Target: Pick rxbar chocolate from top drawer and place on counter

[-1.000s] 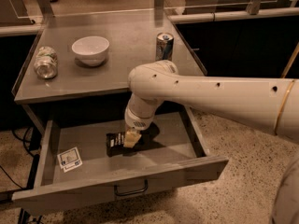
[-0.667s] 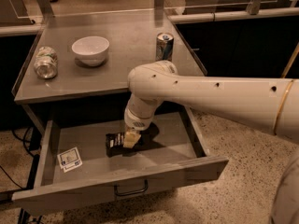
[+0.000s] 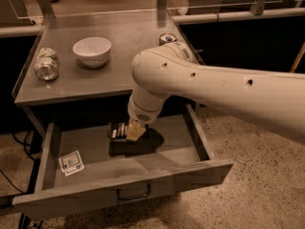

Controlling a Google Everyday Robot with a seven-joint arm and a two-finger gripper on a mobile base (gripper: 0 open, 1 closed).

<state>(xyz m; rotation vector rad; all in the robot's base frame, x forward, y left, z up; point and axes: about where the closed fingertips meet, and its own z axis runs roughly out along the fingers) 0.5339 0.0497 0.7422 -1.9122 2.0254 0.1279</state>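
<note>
The rxbar chocolate [image 3: 117, 130], a black bar with white lettering, hangs just above the floor of the open top drawer [image 3: 176, 144], with its shadow below it. My gripper [image 3: 134, 132] reaches down into the drawer from the big white arm and is shut on the bar's right end. The grey counter [image 3: 128, 61] lies directly above the drawer's back half. The drawer's front panel carries a dark wire handle [image 3: 134, 194].
A small white card with blue print [image 3: 71, 162] lies at the drawer's left front. On the counter stand a white bowl [image 3: 92, 50], a can [image 3: 167, 38] at the right rim, and a silver can on its side [image 3: 46, 64] at the left.
The gripper has risen a little with the bar, which now hangs off the drawer floor. The arm's elbow sits higher and covers more of the counter.
</note>
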